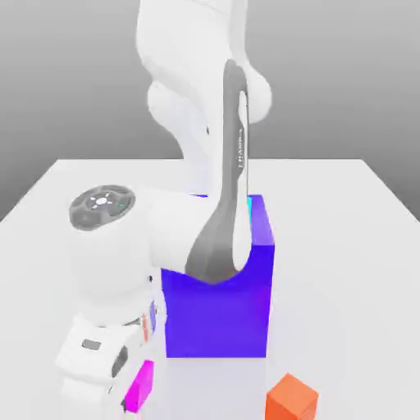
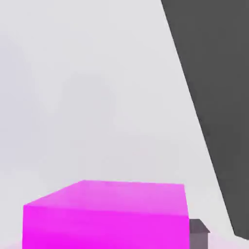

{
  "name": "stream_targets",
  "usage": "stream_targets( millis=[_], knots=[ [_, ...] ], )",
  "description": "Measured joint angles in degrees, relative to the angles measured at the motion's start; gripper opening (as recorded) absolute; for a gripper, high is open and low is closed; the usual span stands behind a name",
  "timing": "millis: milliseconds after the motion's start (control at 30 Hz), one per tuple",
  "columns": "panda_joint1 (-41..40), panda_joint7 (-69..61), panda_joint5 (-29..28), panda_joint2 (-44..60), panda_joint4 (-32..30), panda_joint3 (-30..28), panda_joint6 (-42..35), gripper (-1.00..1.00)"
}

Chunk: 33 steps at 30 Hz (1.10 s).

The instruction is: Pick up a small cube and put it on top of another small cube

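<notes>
One small magenta cube (image 1: 138,385) is low over the near part of the white bench (image 1: 344,246), at the arm's hand. Whether the claw is apart or together cannot be told. Behind the cube stands a big blue-violet block (image 1: 225,303); an orange cube (image 1: 291,399) lies toward the exterior view's right.

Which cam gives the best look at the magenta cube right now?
The hand view: the magenta cube sits close and unobstructed, with its top and one side face plain against the white table. In the exterior view, only a strip of it peeks out beside the arm's wrist, at the frame's lower edge.
</notes>
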Motion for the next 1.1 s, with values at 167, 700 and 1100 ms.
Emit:
stream_targets(
  millis=[167, 700, 1100],
  knots=[
    [-0.13, 3.46, -15.72, -13.74, -7.46, -4.98, -0.77, -1.00],
    [-10.32, -18.22, -35.07, -36.23, -29.87, -14.16, -2.61, -1.00],
    [-10.23, -22.55, -35.26, -24.71, -31.87, -17.50, 4.59, -1.00]
  ],
)
